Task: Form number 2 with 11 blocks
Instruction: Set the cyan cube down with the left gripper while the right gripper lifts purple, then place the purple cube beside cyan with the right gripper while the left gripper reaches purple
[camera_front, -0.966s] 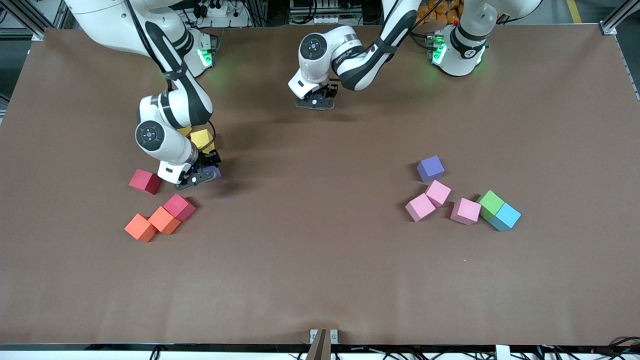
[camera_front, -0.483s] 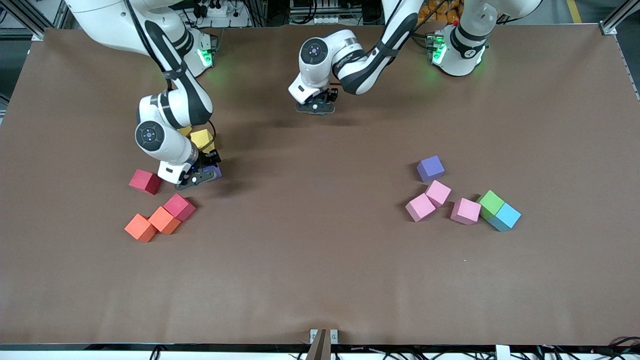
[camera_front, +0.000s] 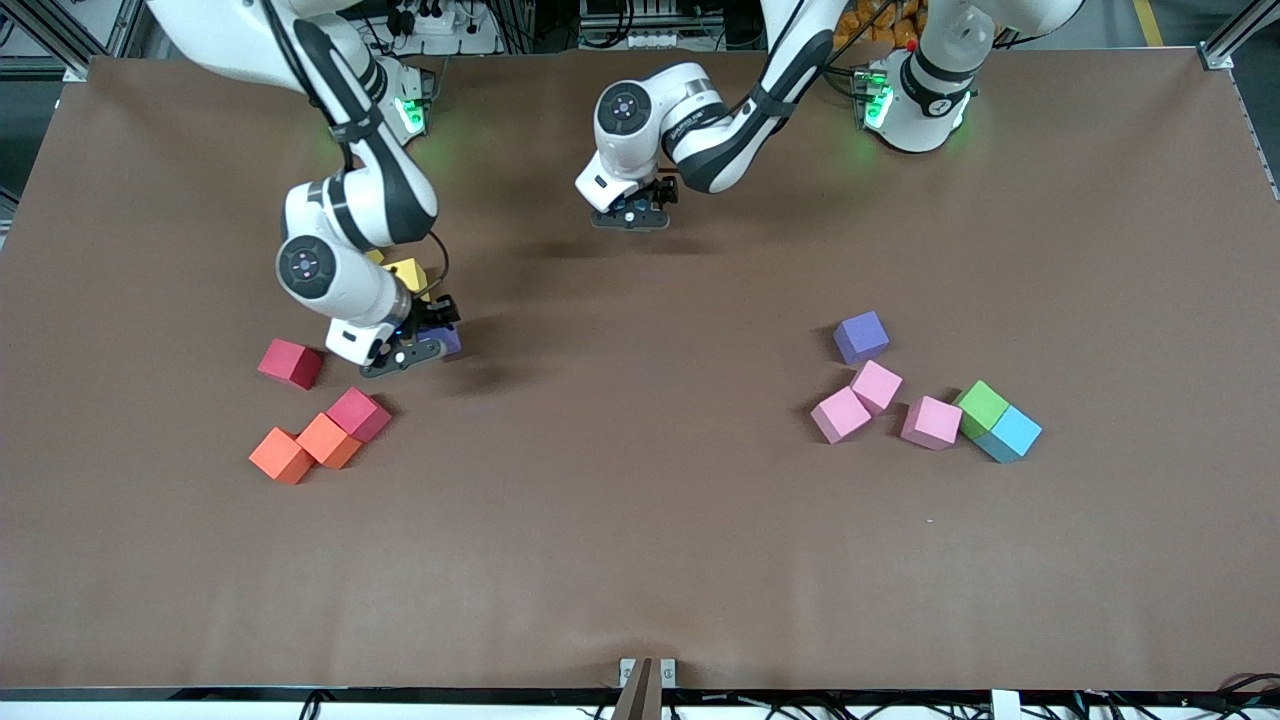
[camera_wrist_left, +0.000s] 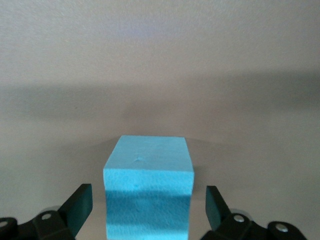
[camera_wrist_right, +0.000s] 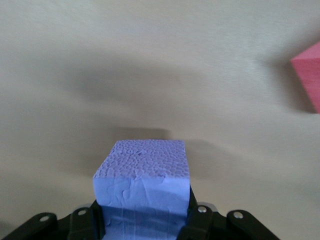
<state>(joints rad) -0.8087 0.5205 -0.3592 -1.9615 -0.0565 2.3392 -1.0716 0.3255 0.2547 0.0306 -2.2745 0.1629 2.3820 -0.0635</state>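
Observation:
My right gripper (camera_front: 415, 345) is shut on a purple block (camera_front: 447, 340), also seen in the right wrist view (camera_wrist_right: 142, 182), and holds it just above the table beside a yellow block (camera_front: 405, 272). My left gripper (camera_front: 632, 212) is open near the robots' side of the table. Its fingers (camera_wrist_left: 77, 205) stand apart on either side of a sky-blue block (camera_wrist_left: 148, 175). That block is hidden under the hand in the front view. No digit 2 shows.
Near the right gripper lie two crimson blocks (camera_front: 290, 362) (camera_front: 358, 413) and two orange blocks (camera_front: 328, 440) (camera_front: 281, 455). Toward the left arm's end lie a purple block (camera_front: 861, 336), three pink blocks (camera_front: 876, 386) (camera_front: 840, 414) (camera_front: 931, 422), a green block (camera_front: 981, 407) and a sky-blue block (camera_front: 1013, 433).
My right gripper has lifted a little and moved toward the table's middle with the purple block. My left gripper has barely shifted.

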